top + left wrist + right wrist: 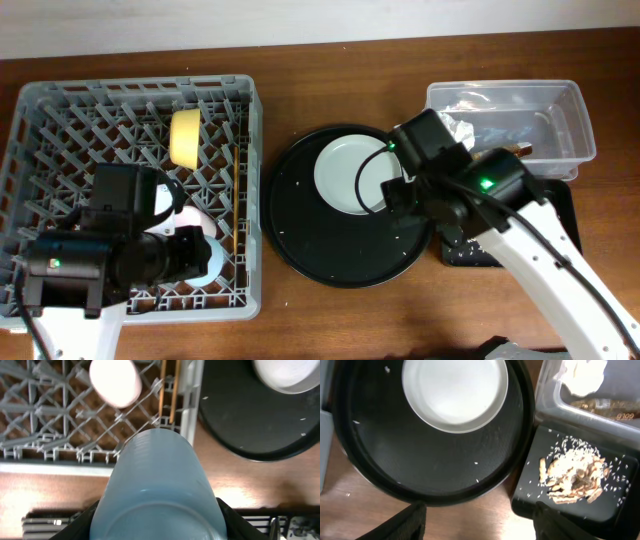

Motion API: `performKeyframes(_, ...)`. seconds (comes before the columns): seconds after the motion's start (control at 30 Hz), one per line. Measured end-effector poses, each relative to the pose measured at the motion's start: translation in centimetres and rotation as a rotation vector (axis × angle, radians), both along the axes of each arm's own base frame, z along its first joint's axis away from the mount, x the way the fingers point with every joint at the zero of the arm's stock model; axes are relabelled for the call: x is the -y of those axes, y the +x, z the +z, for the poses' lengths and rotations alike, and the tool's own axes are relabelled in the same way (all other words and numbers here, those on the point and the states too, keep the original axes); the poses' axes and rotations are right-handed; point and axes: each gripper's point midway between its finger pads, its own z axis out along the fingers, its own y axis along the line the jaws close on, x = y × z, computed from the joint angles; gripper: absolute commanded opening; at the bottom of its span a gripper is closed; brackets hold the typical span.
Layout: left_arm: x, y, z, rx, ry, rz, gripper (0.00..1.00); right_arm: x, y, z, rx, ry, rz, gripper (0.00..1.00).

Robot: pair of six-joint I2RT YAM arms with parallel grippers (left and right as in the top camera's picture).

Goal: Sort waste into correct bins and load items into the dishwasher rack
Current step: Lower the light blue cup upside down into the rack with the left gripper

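Blue cup (157,480) clamped in left tool (159,517) at rack (30,452) rim; I fear it tipping onto worktop (240,475); right tool (480,520) spread, empty.

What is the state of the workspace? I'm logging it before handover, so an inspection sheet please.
Surface: brown wooden table, no spills seen.
Job's things: grey lattice plastic rack holds yellow bowl, brown wooden chopsticks, pink cup; pale round plate sits on round black tray; clear plastic tub holds white tissue, gold-brown wrapper; black rectangular tray holds beige food scraps.
Clutter: white specks on round tray.
Tools: left tool shut on light-blue cup; right tool open, empty.
Cables: black cable loops over plate.
Surroundings: white wall behind table.
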Motion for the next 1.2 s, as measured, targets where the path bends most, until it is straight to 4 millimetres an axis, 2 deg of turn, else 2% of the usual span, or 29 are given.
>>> performKeyframes(0.1, -0.4, -0.5, -2.7, -0.069, 0.023, 0.022, 0.49, 0.2, 0.3, -1.3, -0.032, -0.022, -0.009, 0.72)
performKeyframes(0.2, -0.2, 0.0, -6.0, -0.104, 0.016, 0.036, 0.52, 1.1, 0.7, -1.3, -0.033, -0.022, -0.047, 0.73)
performKeyframes(0.3, 0.3, -0.3, -8.2, -0.142, -0.009, 0.031, 0.52, 1.4, 0.8, -1.3, -0.032, -0.021, -0.058, 0.75)
performKeyframes(0.4, 0.6, 0.2, -8.7, -0.125, -0.025, 0.028, 0.52, 1.4, 0.9, -1.3, -0.031, -0.021, -0.058, 0.75)
performKeyframes(0.5, 0.9, 2.9, -8.9, -0.013, -0.039, 0.029, 0.52, 1.4, 0.8, -1.3, -0.033, -0.022, -0.058, 0.75)
performKeyframes(0.57, 1.1, 4.3, -8.8, 0.041, -0.049, 0.026, 0.47, 1.4, 0.9, -1.3, -0.032, -0.021, -0.058, 0.75)
performKeyframes(0.63, 1.3, 4.8, -8.5, 0.062, -0.061, 0.023, 0.47, 1.4, 0.9, -1.3, -0.032, -0.021, -0.059, 0.76)
performKeyframes(0.7, 1.5, 5.5, -7.4, 0.097, -0.071, 0.020, 0.47, 1.4, 0.9, -1.3, -0.031, -0.021, -0.058, 0.79)
performKeyframes(0.73, 1.6, 6.1, -6.3, 0.130, -0.076, 0.019, 0.47, 1.3, 1.0, -1.3, -0.026, -0.018, -0.058, 0.82)
performKeyframes(0.77, 1.7, 7.4, -4.4, 0.198, -0.086, 0.016, 0.47, 1.3, 1.1, -1.2, -0.021, -0.016, -0.059, 0.83)
performKeyframes(0.83, 1.9, 8.7, -3.0, 0.262, -0.094, 0.014, 0.47, 1.3, 1.1, -1.2, -0.019, -0.017, -0.062, 0.83)
performKeyframes(0.9, 1.9, 9.1, -3.9, 0.229, -0.090, 0.015, 0.47, 1.3, 1.1, -1.2, -0.019, -0.017, -0.063, 0.83)
performKeyframes(1.07, 2.0, 10.2, -8.1, 0.077, -0.072, 0.020, 0.47, 1.3, 1.1, -1.2, -0.019, -0.017, -0.062, 0.83)
performKeyframes(1.2, 2.2, 11.5, -8.0, 0.119, -0.077, 0.019, 0.47, 1.3, 1.1, -1.2, -0.019, -0.017, -0.063, 0.83)
